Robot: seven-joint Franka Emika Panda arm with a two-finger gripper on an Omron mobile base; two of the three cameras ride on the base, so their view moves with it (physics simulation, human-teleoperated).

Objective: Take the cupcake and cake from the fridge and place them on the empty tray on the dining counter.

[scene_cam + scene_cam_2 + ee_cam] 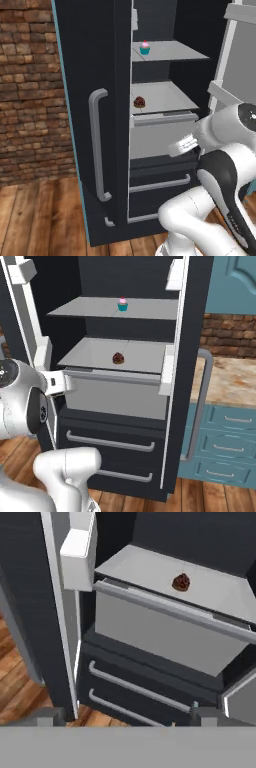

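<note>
Brick wall and wooden floorboards frame the fridge (95, 125), whose door stands swung open on light grey shelves. On the upper shelf (100, 308) sits the cupcake (145, 48), upright and near the front edge. On the shelf below (140, 356) rests the cake (118, 358), also upright, a little back from the shelf's lip and well apart from the cupcake. Below them come a pale drawer (160, 642) and two dark pull-out drawers with grey bar handles.

The pincer (125, 714) hangs low before the open compartment, released with its fingers spread wide and nothing between them, its tips level with the pale drawer and well short of either sweet.

Both sweets look light and soft, so they should lift with hardly any effort but would crush or smear under a hard squeeze. The cake is probably best taken low around its sides. The cupcake would be safer gripped at the teal wrapper, below the pink frosting. Neither is likely to be slippery, though each may tip if nudged.
</note>
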